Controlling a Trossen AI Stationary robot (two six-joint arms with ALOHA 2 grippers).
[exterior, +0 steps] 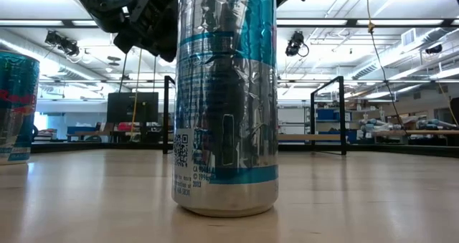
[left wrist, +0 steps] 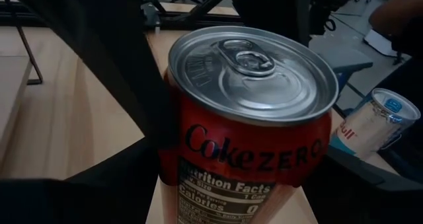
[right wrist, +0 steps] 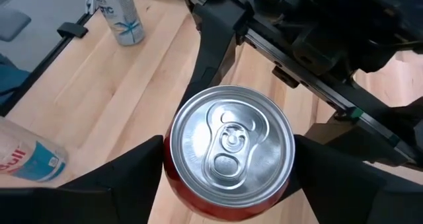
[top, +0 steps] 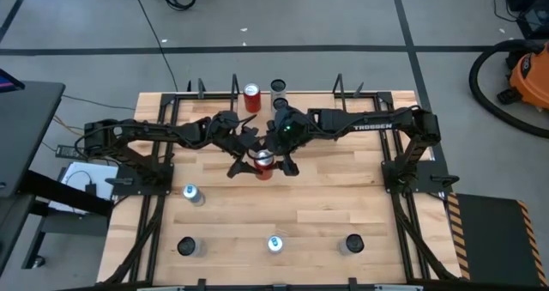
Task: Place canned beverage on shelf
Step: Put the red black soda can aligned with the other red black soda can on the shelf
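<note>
Both pincers [top: 263, 162] seemingly together mid-table

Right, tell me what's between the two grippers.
The Coke can is held up in the air, left gripper on one side, right gripper on the other. The high view shows it best.

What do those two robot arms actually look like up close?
Both arms are dark, nearly black, built of jointed segments. The right arm carries white TROSSEN lettering and a small green light near its wrist. The left arm shows no lettering. Each ends in a gripper with two flat, matte black fingers.
</note>
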